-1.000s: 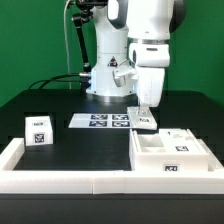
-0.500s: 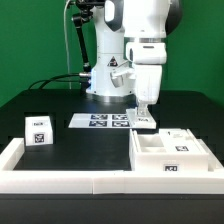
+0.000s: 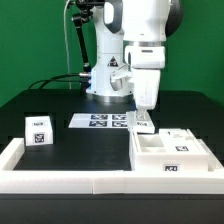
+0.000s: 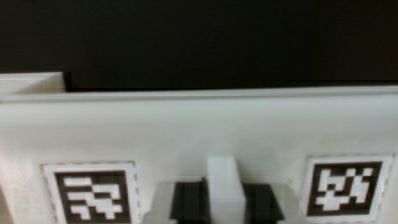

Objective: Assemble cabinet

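The cabinet [image 3: 170,150], a large open white box with tags on its front, lies at the exterior view's right. Just behind its left corner my gripper [image 3: 143,108] points down, shut on a small white panel [image 3: 143,121] that bears a tag. In the wrist view this white panel [image 4: 196,125] fills the lower part of the picture, with a tag on each side. A thin white rib of it is pinched in my gripper [image 4: 222,197] between the two dark fingers [image 4: 185,202]. Whether the panel rests on the table is hidden.
The marker board [image 3: 98,121] lies flat on the black table just left of the held panel. A small white cube [image 3: 38,129] with one tag stands at the exterior view's left. A low white wall [image 3: 60,177] runs along the front edge. The robot base [image 3: 105,75] stands behind.
My hand has shifted slightly, with the panel still in its grip. The cabinet and the cube have not moved.
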`<state>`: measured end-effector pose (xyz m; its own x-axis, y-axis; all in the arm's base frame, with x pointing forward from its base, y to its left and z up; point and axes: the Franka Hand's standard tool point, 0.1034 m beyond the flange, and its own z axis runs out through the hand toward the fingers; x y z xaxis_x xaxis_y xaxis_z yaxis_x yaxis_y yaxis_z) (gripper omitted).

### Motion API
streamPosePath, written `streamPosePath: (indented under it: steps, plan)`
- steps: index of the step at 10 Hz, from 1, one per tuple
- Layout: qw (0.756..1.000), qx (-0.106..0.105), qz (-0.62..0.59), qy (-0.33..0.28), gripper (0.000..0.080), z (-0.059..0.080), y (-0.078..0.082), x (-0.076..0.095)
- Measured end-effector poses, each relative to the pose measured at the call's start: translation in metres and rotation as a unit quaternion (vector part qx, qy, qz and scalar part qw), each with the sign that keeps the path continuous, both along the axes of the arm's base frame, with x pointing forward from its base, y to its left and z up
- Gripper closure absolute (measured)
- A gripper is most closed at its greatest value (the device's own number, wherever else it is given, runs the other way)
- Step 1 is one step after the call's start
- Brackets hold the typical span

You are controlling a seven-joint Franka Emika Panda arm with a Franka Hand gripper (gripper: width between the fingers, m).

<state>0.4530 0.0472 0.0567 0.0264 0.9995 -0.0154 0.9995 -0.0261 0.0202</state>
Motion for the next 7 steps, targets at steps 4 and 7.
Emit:
streamPosePath:
  steps: [4,7]
  plan:
    - [1.000,0.001,0.000,0.001,0.0729,-0.0017,0.0043,0.0007]
    - [1.000,0.001,0.000,0.001,0.0729,-0.0024,0.0052,0.0014]
